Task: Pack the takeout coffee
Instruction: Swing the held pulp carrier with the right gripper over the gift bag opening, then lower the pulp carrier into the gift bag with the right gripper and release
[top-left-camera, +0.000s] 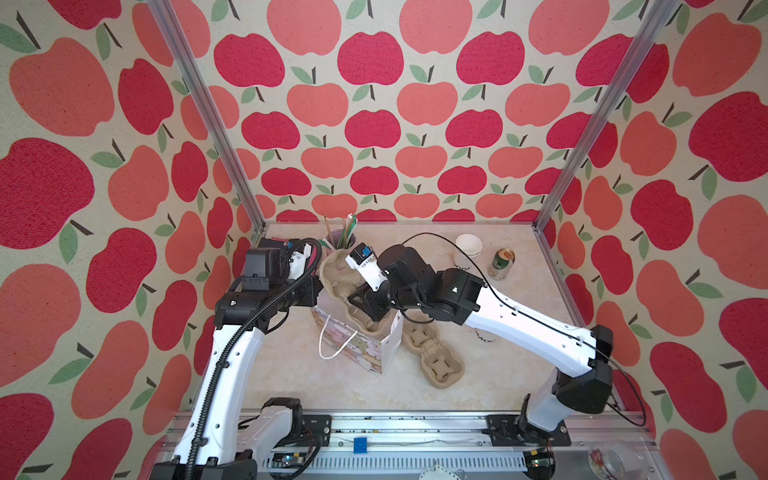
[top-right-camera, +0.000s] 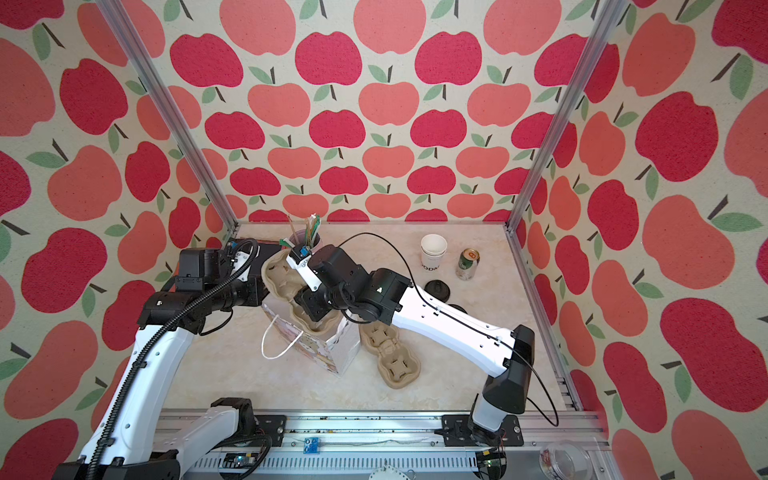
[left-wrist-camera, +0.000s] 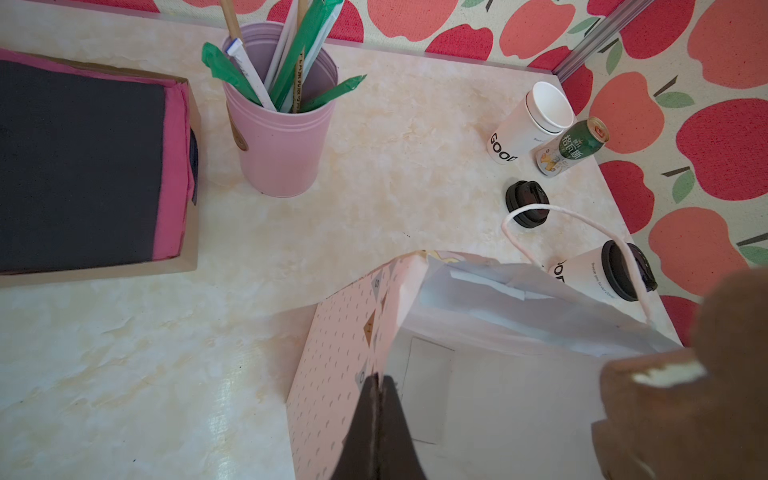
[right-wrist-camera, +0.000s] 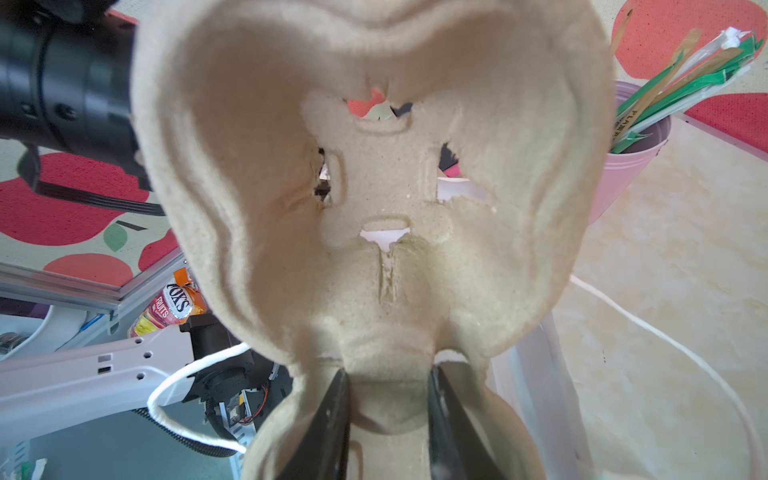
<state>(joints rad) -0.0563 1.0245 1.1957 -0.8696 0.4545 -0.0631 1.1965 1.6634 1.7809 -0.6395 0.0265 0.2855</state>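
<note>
Two grips loaded at once: pinched the rim of the paper bag (left-wrist-camera: 345, 332) flat between the closed jaws of the left gripper (left-wrist-camera: 376, 415), clamped the pulp cup carrier (right-wrist-camera: 374, 166) by its middle ridge in the part-closed right gripper (right-wrist-camera: 388, 415), lower end at the bag mouth. Left the takeout coffee (left-wrist-camera: 590, 278) upright, lid on, on the table (left-wrist-camera: 124, 374) just beside the bag. Risked wedging the carrier's wide lobes in the narrow mouth, yanking the rim out of the pinch and folding the bag, or clipping the cup with the right forearm on a pull-back
</note>
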